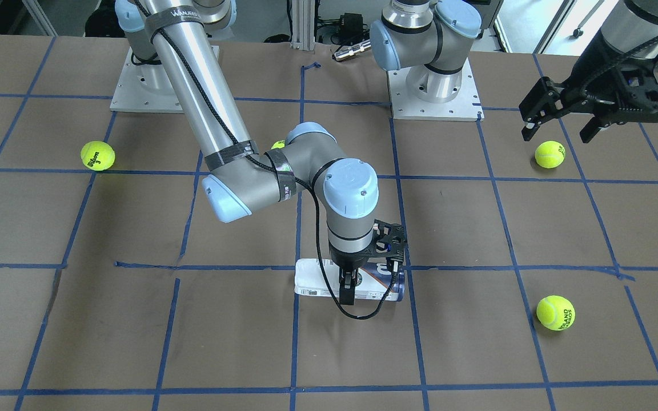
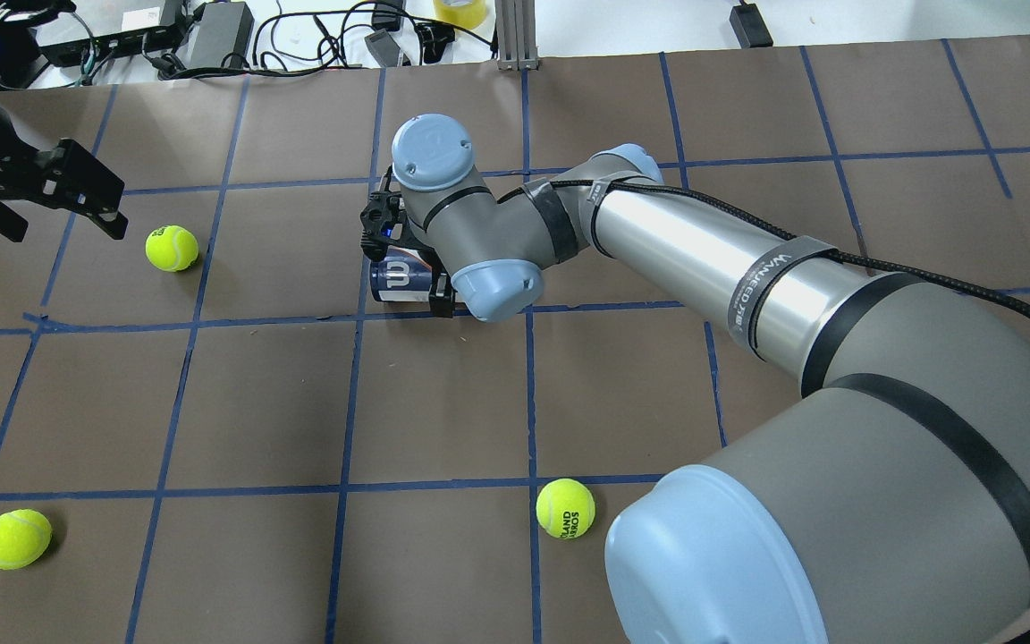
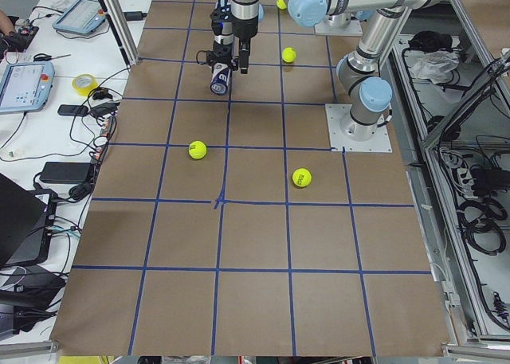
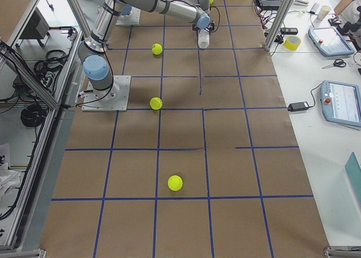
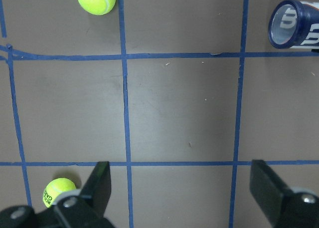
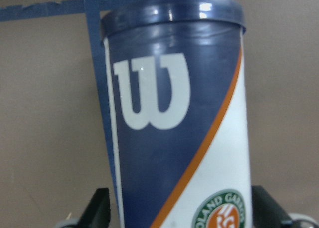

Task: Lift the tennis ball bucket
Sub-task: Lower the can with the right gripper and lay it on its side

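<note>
The tennis ball bucket (image 1: pixel 315 278) lies on its side on the brown table, its dark blue rim and white "W" end toward the robot's left. It also shows in the overhead view (image 2: pixel 394 279), the left wrist view (image 5: pixel 294 24) and close up in the right wrist view (image 6: pixel 174 128). My right gripper (image 1: pixel 357 281) is lowered over it, open, with one finger on each side of the can (image 6: pixel 182 210). My left gripper (image 1: pixel 557 128) is open and empty, hanging above the table far off to the robot's left (image 5: pixel 182 188).
Several yellow-green tennis balls lie loose: one under my left gripper (image 1: pixel 550 154), one at the front (image 1: pixel 556 312), one on the robot's right side (image 1: pixel 97 155), one half hidden behind the right arm (image 1: pixel 277 144). Cables and boxes lie along the far table edge (image 2: pixel 211 36).
</note>
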You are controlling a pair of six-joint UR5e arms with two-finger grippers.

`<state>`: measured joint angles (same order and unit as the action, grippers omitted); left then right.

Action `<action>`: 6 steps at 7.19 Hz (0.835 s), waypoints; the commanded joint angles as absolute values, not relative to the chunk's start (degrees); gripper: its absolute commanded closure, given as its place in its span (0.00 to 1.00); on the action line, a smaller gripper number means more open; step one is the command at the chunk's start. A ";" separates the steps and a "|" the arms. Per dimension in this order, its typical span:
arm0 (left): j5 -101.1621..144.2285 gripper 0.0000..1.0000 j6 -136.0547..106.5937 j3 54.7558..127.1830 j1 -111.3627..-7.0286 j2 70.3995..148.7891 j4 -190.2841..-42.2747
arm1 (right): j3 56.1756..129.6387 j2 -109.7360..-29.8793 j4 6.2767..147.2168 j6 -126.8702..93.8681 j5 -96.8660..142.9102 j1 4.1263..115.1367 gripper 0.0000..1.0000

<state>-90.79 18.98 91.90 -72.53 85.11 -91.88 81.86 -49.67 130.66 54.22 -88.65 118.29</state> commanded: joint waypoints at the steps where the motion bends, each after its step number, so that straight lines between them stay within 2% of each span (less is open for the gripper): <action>1: -90.79 0.00 20.04 92.02 -72.07 85.17 -91.76 | 81.39 -50.27 130.09 54.14 -88.86 118.39 0.00; 3: -90.62 0.00 20.13 92.02 -71.98 85.34 -91.85 | 81.30 -55.08 128.25 54.05 -88.51 118.30 0.00; 6: -90.00 0.00 20.13 92.11 -71.98 85.78 -91.85 | 81.39 -65.71 115.87 53.88 -87.63 114.28 0.00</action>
<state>-90.29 20.12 92.09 -71.98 85.57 -91.96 81.32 -61.48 120.08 54.05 -87.95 116.15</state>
